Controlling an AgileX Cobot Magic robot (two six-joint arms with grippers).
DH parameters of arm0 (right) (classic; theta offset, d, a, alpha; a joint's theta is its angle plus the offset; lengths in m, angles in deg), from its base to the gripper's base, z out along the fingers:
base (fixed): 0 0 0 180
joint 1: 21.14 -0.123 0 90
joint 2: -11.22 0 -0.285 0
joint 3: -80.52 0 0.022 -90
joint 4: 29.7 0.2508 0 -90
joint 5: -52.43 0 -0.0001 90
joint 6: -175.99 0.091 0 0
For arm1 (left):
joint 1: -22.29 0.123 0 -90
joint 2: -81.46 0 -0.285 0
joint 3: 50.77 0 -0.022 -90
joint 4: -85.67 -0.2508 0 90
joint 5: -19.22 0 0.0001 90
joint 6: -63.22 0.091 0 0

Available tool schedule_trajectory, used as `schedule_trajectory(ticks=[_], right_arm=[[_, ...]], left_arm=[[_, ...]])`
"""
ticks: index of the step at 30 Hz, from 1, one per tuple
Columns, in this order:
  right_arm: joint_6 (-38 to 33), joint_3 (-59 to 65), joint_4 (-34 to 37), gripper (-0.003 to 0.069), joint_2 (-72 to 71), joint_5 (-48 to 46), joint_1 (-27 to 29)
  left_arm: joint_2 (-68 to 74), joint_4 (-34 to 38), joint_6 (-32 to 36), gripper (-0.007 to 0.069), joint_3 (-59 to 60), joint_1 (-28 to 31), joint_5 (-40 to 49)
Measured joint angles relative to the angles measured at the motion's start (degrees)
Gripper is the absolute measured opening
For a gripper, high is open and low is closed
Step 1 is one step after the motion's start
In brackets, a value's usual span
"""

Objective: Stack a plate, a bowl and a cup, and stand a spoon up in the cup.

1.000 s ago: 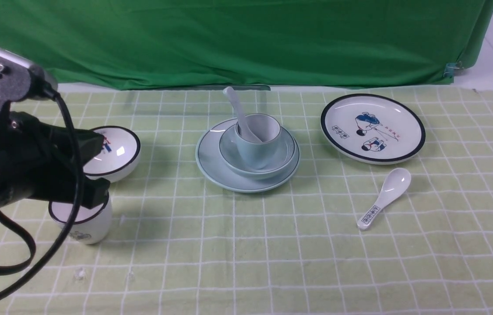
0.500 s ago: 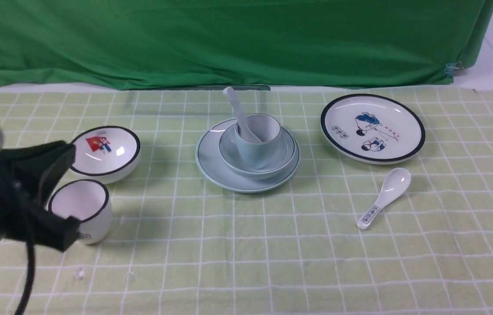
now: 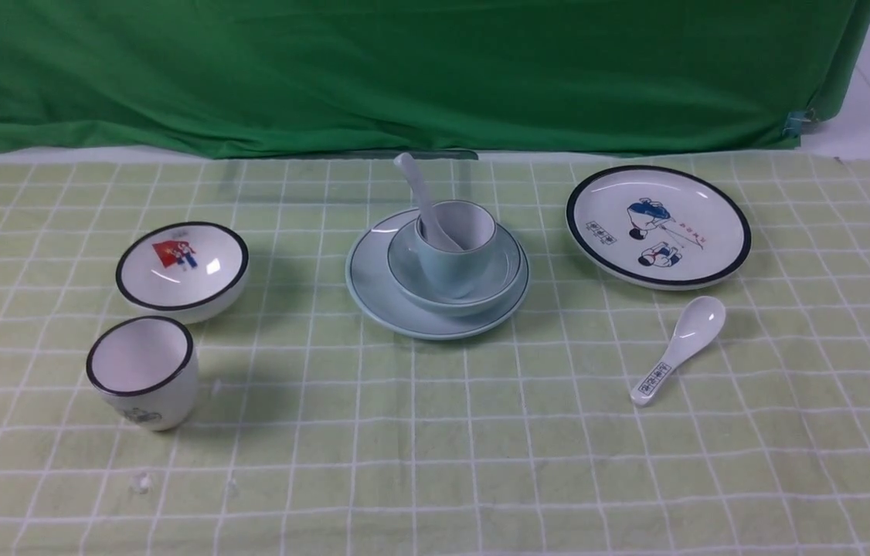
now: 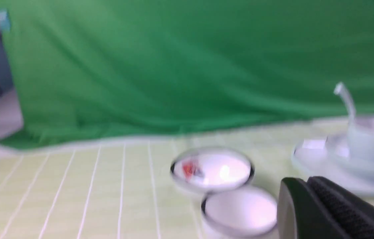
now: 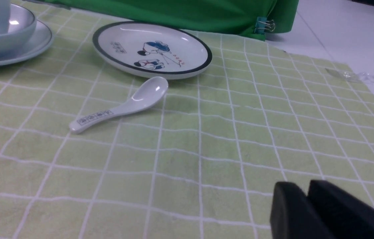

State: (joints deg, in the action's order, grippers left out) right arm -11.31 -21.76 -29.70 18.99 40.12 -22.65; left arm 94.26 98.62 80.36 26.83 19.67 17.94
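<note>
At the middle of the cloth, the plate [image 3: 373,289] carries the bowl [image 3: 419,286], the cup [image 3: 454,259] and the leaning spoon [image 3: 421,193], so the task looks finished (both grippers barely show; the left is shut, the right one's state I cannot tell).

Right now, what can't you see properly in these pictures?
- Left fingers: left wrist view, blurred and cut off by the edge.
- Right fingers: right wrist view, cut off at the edge.
- Spoon bowl end: front view, hidden inside the cup.
</note>
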Motion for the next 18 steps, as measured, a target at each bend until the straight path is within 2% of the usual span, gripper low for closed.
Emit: schedule_trajectory(ticks=[2, 3, 5, 18], right_arm=[[0.0, 0.0, 0.0, 0.0119, 0.0, -0.1, 0.0], [0.0, 0.0, 0.0, 0.0123, 0.0, -0.1, 0.0], [0.0, 0.0, 0.0, 0.0129, 0.0, -0.1, 0.0], [0.0, 0.0, 0.0, 0.0153, 0.0, -0.1, 0.0]], left_arm=[[-1.0, -1.8, -1.2, -0.0029, 0.0, 1.0, 6.0], [-2.0, -3.5, -3.9, -0.0029, 0.0, 1.4, 10.8], [-3.0, -4.7, -6.2, -0.0029, 0.0, 1.6, 14.3], [-4.9, -5.7, -7.7, -0.0029, 0.0, 1.6, 14.7]])
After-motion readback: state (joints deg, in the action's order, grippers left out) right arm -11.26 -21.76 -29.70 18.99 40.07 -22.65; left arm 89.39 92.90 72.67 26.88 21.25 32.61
